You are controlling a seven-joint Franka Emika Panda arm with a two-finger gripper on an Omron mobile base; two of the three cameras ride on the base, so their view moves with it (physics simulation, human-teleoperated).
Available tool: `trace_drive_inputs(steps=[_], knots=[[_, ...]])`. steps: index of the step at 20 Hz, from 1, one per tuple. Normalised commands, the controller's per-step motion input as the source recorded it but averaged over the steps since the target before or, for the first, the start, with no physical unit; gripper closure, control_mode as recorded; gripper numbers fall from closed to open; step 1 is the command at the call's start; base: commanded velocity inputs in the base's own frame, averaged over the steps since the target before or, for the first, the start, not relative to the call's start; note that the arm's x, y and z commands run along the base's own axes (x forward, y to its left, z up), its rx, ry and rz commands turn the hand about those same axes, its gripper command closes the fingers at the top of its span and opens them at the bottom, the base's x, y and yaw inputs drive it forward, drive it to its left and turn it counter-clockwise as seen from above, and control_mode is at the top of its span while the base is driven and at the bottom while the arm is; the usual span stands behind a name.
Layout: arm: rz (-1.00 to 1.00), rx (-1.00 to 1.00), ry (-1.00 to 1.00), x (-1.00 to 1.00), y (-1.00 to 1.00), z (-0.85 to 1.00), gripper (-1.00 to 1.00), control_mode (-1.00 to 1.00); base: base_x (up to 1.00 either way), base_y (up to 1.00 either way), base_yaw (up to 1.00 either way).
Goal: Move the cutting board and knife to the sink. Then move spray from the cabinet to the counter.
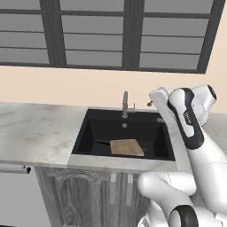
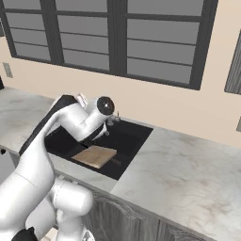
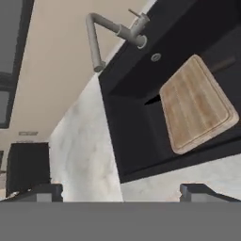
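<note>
With the cutting board [image 1: 127,147] lying in the sink [image 1: 93,116], fingers [image 3: 195,191] spread wide and empty, turn toward the cabinet spray.

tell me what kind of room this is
A kitchen, rendered: a black sink with a grey faucet set in a marbled counter, a cutting board inside the basin, and windows above.

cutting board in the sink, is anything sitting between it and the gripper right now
Nothing visible does. In the hand view the gripper looks past a strip of counter edge at the cutting board lying in the black sink. The faucet is off to one side at the back rim, not in the line.
</note>
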Motion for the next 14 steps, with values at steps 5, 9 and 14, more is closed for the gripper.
trace_drive_inputs(steps=[5, 9, 14], knots=[[0.01, -0.71, -0.22, -0.01, 0.12, 0.06, -1.0, -1.0, 0.0, 0.0, 0.0], [0.01, -0.58, 0.01, 0.0, -0.04, 0.08, -1.0, -1.0, 0.0, 0.0, 0.0], [0.03, -0.42, 0.16, 0.02, 0.0, 0.0, -1.0, -1.0, 0.0, 0.0, 0.0]])
